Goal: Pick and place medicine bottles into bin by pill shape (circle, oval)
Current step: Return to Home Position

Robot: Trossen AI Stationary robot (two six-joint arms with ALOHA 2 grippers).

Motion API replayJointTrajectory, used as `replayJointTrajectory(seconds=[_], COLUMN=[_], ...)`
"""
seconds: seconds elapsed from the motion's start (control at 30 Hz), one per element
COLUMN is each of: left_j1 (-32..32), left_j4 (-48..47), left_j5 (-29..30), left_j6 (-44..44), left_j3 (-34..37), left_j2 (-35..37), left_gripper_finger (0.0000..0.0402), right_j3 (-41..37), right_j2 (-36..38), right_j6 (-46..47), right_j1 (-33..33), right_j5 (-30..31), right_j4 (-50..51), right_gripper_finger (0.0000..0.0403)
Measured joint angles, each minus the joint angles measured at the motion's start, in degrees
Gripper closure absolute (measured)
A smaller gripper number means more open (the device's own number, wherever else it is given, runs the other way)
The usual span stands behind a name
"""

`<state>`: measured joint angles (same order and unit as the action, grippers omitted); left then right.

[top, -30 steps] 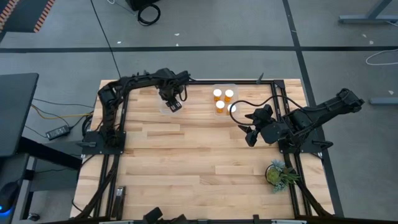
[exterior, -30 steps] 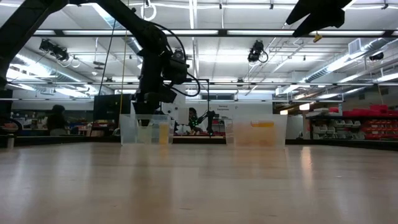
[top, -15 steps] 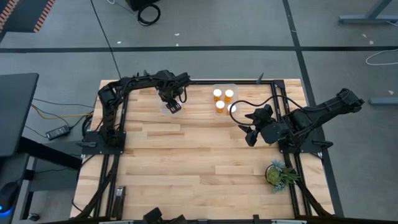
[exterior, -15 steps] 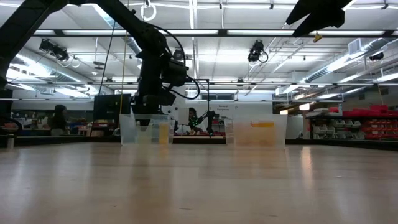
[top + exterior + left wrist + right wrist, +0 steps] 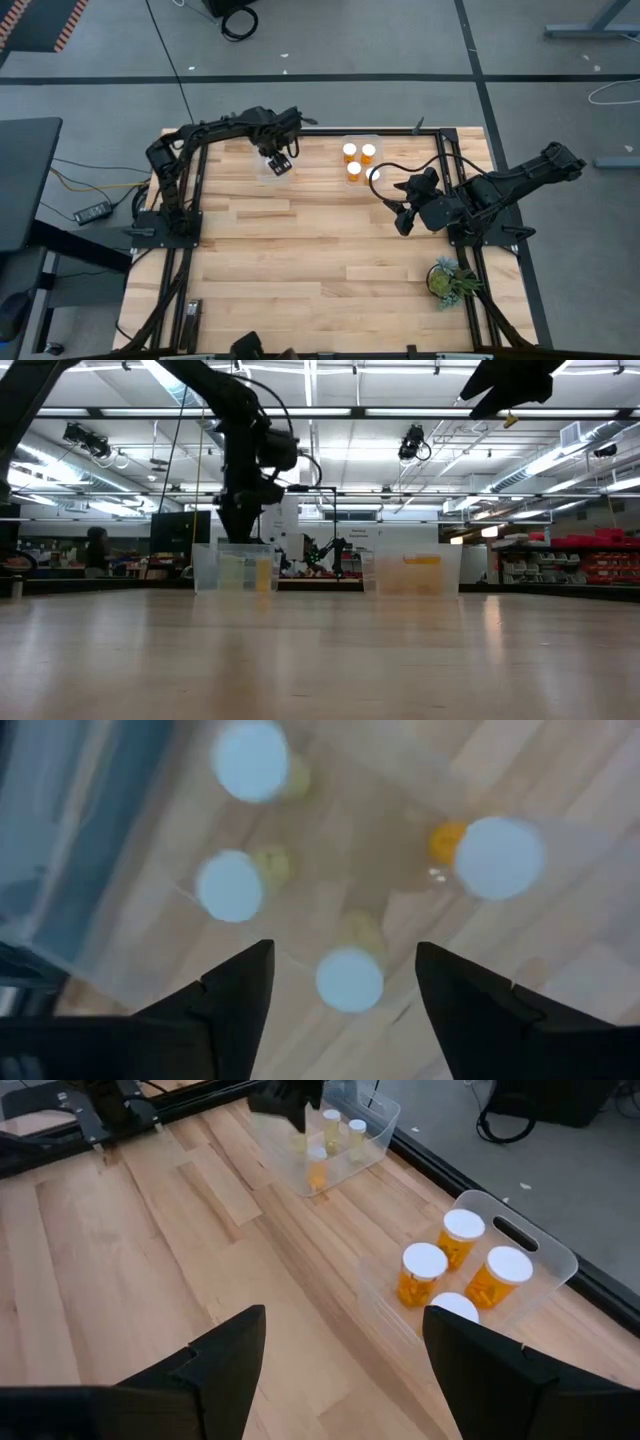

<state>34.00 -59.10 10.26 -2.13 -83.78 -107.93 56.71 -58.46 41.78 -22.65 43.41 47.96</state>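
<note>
Left gripper (image 5: 278, 163), fingers released and empty, is hovering over the 11 o'clock bin (image 5: 205, 568) of bottles (image 5: 350, 978), needing a straight lift before homing; right gripper (image 5: 400, 217), released, is idling at 3 o'clock.

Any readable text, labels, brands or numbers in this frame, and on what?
None readable.
Orange pill bottles in the right bin: plain white caps, no label legible.
Paler pill bottles in the left bin, under the left gripper: blurred, no text.
Room behind, low view: too small to read.
</note>
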Motion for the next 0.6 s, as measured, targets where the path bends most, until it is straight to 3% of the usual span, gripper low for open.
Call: replayJointTrajectory(seconds=[0.27, 0.6], left_j1=[-3.93, -20.19], left_j4=[4.00, 8.66], left_j5=[-0.88, -3.18], left_j6=[-0.11, -1.60], left_j3=[-1.08, -1.10], left_j2=[9.49, 20.00], left_gripper_finger=[0.0162, 0.0199], right_j3=[-0.02, -3.56], right_j2=[4.61, 15.12], right_j6=[-6.47, -13.14], right_j1=[-0.18, -8.64], right_j5=[-1.36, 0.91], right_j4=[0.11, -2.63], right_gripper_finger=[0.0138, 0.0200])
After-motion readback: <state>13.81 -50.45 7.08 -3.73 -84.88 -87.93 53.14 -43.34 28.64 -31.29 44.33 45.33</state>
